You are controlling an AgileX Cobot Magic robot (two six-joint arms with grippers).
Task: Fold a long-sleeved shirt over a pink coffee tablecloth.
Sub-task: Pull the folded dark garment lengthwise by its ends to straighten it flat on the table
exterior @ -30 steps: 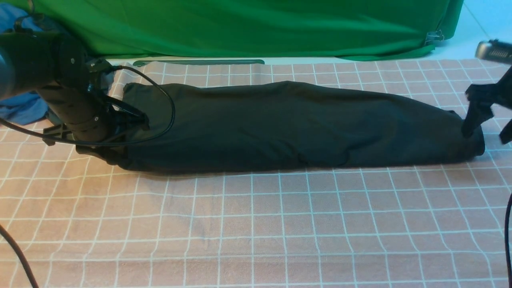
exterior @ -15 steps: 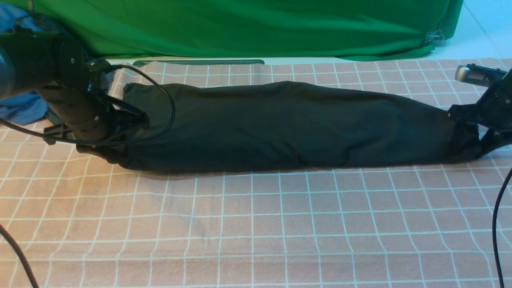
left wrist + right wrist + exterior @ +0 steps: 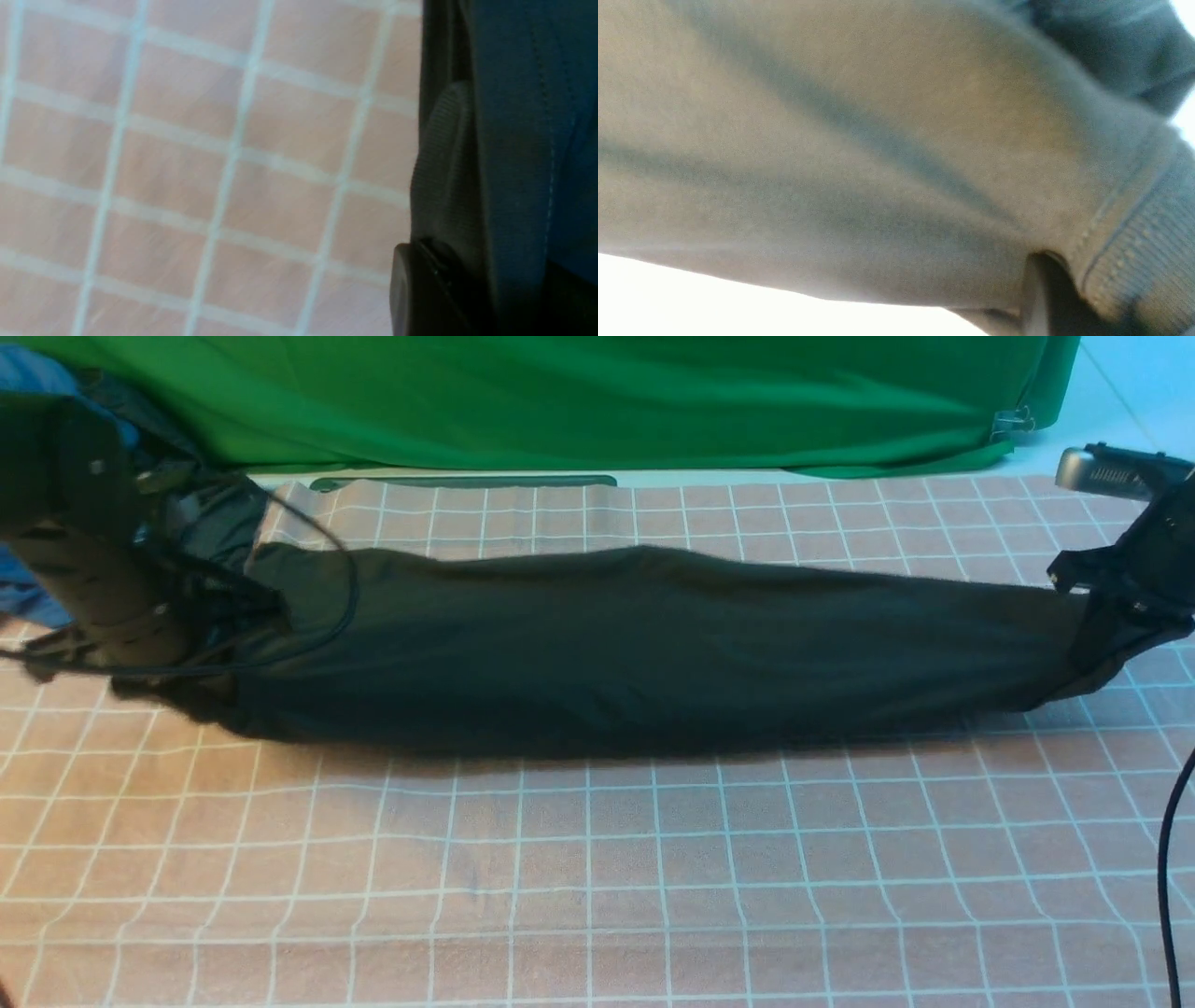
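I have the long-sleeved shirt [image 3: 653, 644] as a long dark roll, stretched left to right across the far half of the pink coffee tablecloth [image 3: 597, 859]. Left jaws pinch its left end, blurred. Right jaws are pressed together on its ribbed right end, which is raised slightly.

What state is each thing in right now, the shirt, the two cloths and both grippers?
long-sleeved shirt: folded into a long band, held at both ends, right end raised off the table.
pink coffee tablecloth: spread flat under the shirt.
green cloth: draped along the back.
left gripper: shut on the shirt's left end.
right gripper: shut on the shirt's right end.
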